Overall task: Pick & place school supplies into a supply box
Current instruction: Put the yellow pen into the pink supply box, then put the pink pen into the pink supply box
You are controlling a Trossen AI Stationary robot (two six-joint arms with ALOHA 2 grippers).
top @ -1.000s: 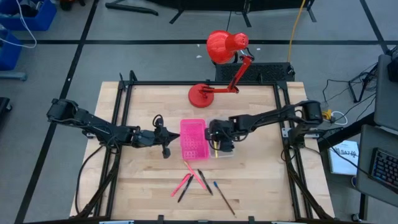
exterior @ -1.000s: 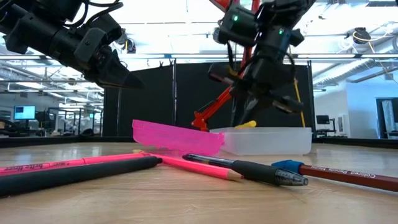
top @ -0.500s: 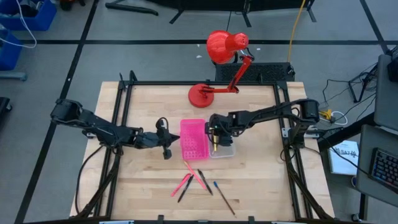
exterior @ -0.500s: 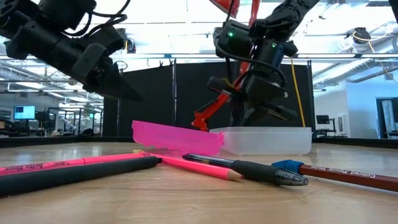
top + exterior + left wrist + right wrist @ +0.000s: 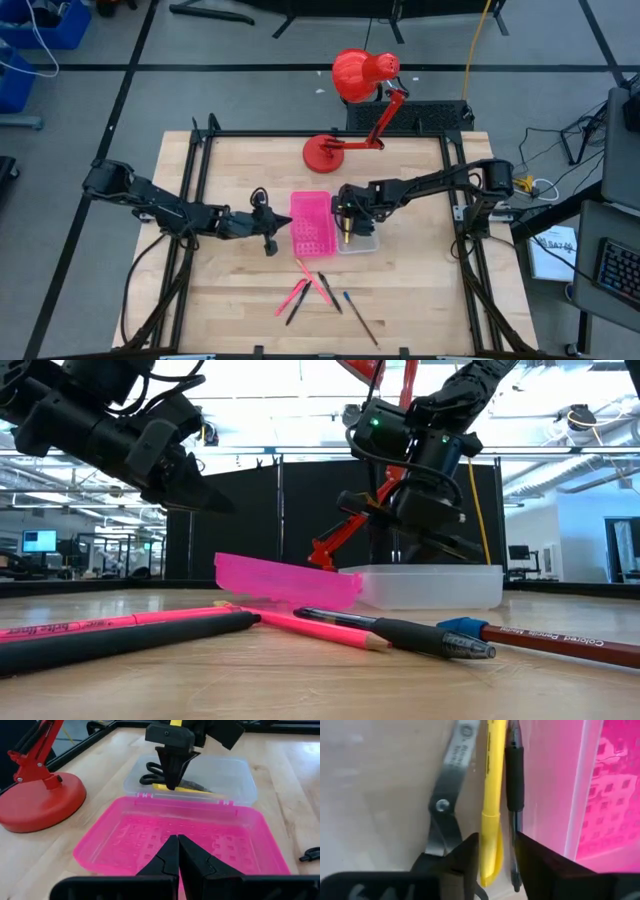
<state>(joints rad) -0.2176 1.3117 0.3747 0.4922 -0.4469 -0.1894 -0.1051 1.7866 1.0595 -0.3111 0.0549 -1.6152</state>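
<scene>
The supply box lies open in mid-table, with its clear tray (image 5: pixel 365 240) on the right and its pink perforated half (image 5: pixel 309 222) on the left. A yellow pen (image 5: pixel 492 780), a black pen (image 5: pixel 514 770) and black-handled scissors (image 5: pixel 450 780) lie on the tray's floor. My right gripper (image 5: pixel 495 840) points down into the tray (image 5: pixel 230 775). It is open, with a finger on each side of the yellow pen (image 5: pixel 185 789). My left gripper (image 5: pixel 175 840) is shut and hovers above the pink half's left edge (image 5: pixel 200 835), holding nothing. Several pens and pencils (image 5: pixel 320 290) lie loose on the table near the front.
A red desk lamp (image 5: pixel 350 110) stands at the table's far edge behind the box, its base (image 5: pixel 40 800) close to the pink half. The loose pens (image 5: pixel 400 632) lie fanned out in front of the box. Bare wood shows to the left and right of them.
My right gripper has moved down into the clear tray with the yellow pen. The pen showed above the tray's rim a second ago. It now lies on the tray's floor beside the black pen and the scissors.
</scene>
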